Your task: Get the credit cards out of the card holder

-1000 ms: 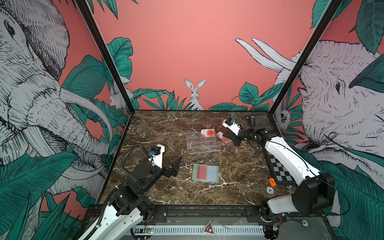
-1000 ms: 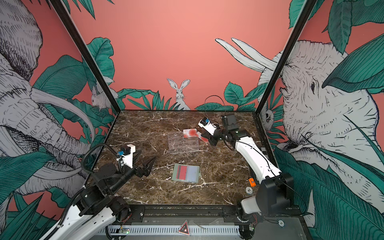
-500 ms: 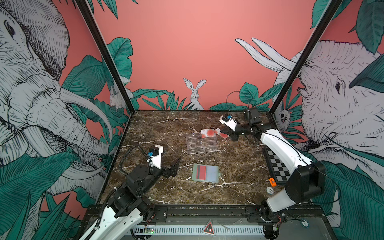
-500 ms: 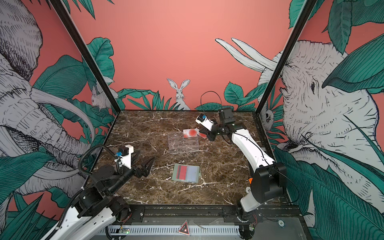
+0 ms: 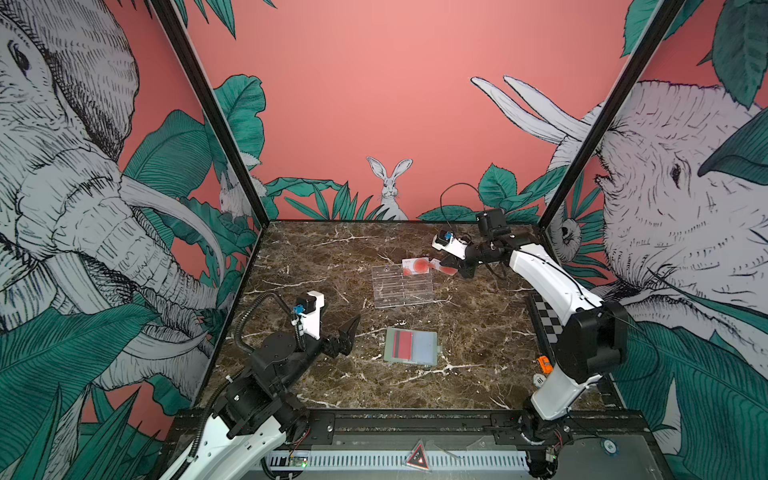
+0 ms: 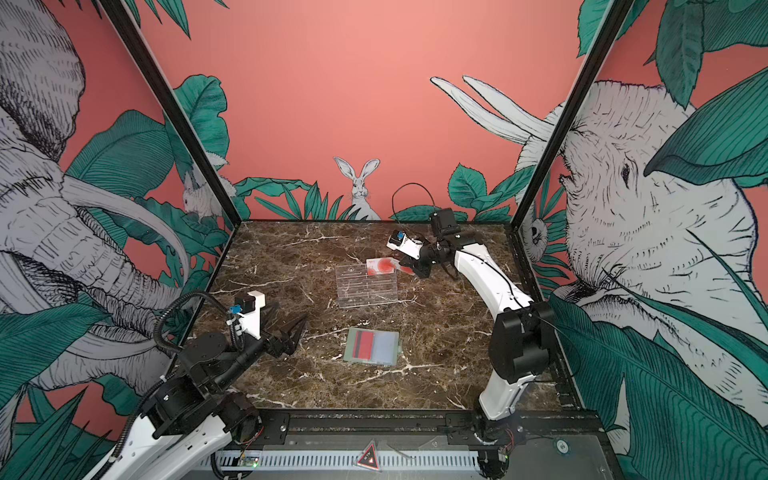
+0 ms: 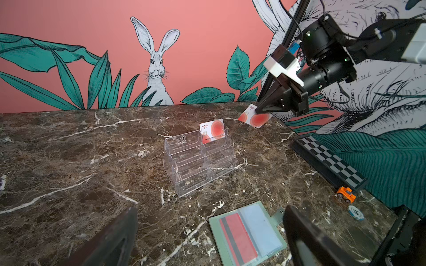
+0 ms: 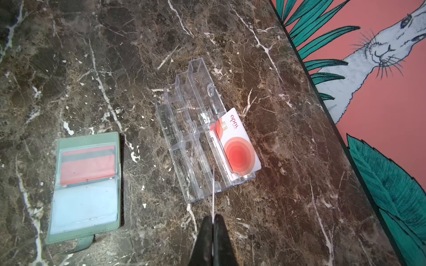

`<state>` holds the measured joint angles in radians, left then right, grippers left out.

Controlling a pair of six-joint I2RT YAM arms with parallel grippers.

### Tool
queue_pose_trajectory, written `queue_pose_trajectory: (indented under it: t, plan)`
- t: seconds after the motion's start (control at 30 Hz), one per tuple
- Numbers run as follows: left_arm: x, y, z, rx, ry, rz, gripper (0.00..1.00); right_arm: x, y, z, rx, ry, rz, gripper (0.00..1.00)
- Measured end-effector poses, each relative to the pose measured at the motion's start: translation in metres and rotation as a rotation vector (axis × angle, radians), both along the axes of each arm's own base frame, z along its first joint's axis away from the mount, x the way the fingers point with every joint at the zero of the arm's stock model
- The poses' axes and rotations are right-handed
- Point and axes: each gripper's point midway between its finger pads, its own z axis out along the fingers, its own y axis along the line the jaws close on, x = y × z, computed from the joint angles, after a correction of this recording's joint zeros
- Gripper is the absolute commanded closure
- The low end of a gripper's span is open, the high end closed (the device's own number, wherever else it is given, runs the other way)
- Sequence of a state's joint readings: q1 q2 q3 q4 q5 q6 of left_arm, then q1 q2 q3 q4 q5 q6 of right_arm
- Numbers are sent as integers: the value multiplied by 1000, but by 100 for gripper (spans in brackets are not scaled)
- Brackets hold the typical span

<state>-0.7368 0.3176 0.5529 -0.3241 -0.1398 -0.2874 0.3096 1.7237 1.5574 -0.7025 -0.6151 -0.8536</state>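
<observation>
Along the left edge the marble table [image 5: 307, 266] lies bare from the front rail to the back wall. The left gripper [image 6: 290, 318] hangs high over its near part, jaws spread wide, holding and touching nothing. Open marble separates it from the card holder [image 5: 424, 347], which lies unfolded and flat near the front middle, with its snap tab toward the right. A red card [image 5: 401, 344] with a dark stripe sits under the clear sleeve of its left half. The other sleeve looks pale, and I cannot tell whether it holds anything.

Farther back, well apart, is the clear acrylic stand [image 5: 402, 286], with a standing card [image 5: 415, 266] upright in its back right pocket. The left wrist view shows the stand's stepped tiers, which both top views flatten.

Just right of the stand, the right gripper [image 5: 449, 268] is pinched tight on a held card [image 7: 255, 118], up off the marble. The right wrist view shows that card only edge-on, as a thin line. Against the right edge lie a checkered board [image 5: 544, 311], an orange toy car [image 5: 543, 364] and a poker chip [image 7: 356, 213], crowding that side.
</observation>
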Motion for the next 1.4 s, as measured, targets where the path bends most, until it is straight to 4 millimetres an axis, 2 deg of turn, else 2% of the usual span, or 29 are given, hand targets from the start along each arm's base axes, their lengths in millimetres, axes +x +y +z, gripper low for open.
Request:
queue_pose_trajectory:
  t: [0.2, 0.47, 1.0, 1.23, 1.4]
  plan:
    - [0, 0, -2, 2, 8, 1, 1, 6, 1, 4, -25, -39, 42, 100]
    - [0, 0, -3, -2, 15, 2, 1, 9, 4, -3, -44, -75, 111, 100]
    - [-2, 3, -10, -6, 29, 7, 1, 48, 18, -17, -92, -147, 234, 100]
    - [-3, 3, -13, -9, 36, 9, 1, 57, 26, -10, -81, -175, 263, 100]
    - [-3, 4, -12, -14, 33, 9, 1, 60, 37, -13, -79, -177, 291, 100]
